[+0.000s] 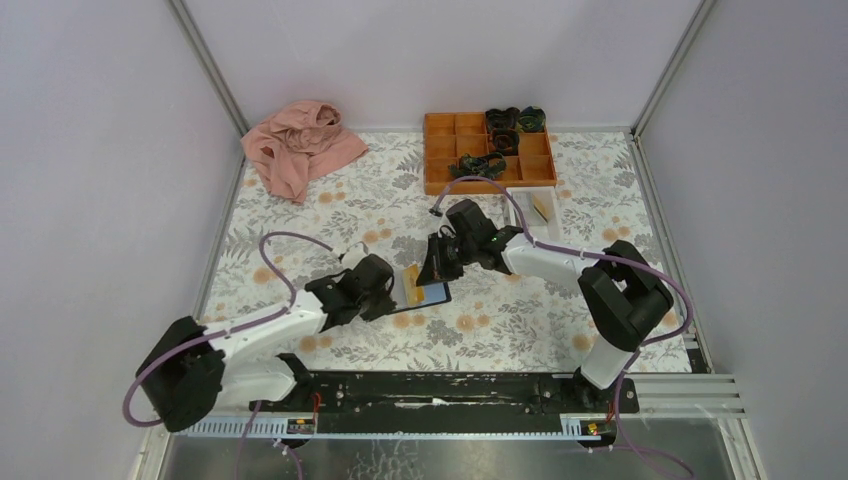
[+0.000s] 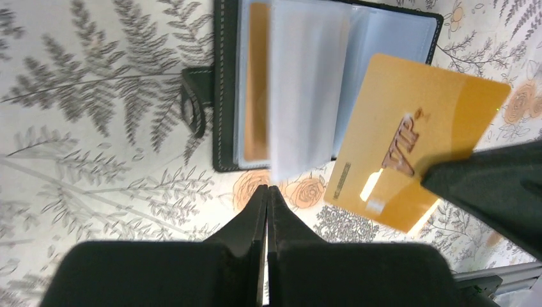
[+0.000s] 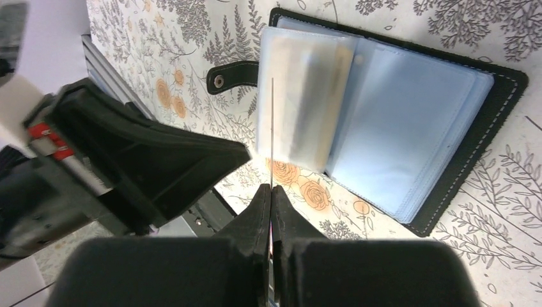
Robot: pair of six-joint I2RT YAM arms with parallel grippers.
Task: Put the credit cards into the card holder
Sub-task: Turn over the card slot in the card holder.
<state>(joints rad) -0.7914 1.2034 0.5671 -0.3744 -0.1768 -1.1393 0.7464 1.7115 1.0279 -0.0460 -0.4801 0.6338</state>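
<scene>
The black card holder [image 1: 433, 295] lies open on the floral cloth, its light-blue pockets up, and also shows in the left wrist view [image 2: 390, 38] and the right wrist view [image 3: 409, 128]. My right gripper [image 1: 433, 270] is shut on an orange-yellow "VIP" credit card [image 2: 415, 128], held tilted just above the holder's near edge. It appears edge-on in the right wrist view [image 3: 271, 128]. My left gripper [image 2: 267, 188] is shut, its tips at the edge of a lifted clear pocket page [image 2: 300, 89]. Another orange card [image 2: 257, 83] sits in a left pocket.
A small white tray [image 1: 522, 215] holding another card stands behind the right arm. An orange compartment tray [image 1: 440, 150] with dark items is at the back. A pink cloth [image 1: 300, 145] lies at the back left. Metal rails frame the table.
</scene>
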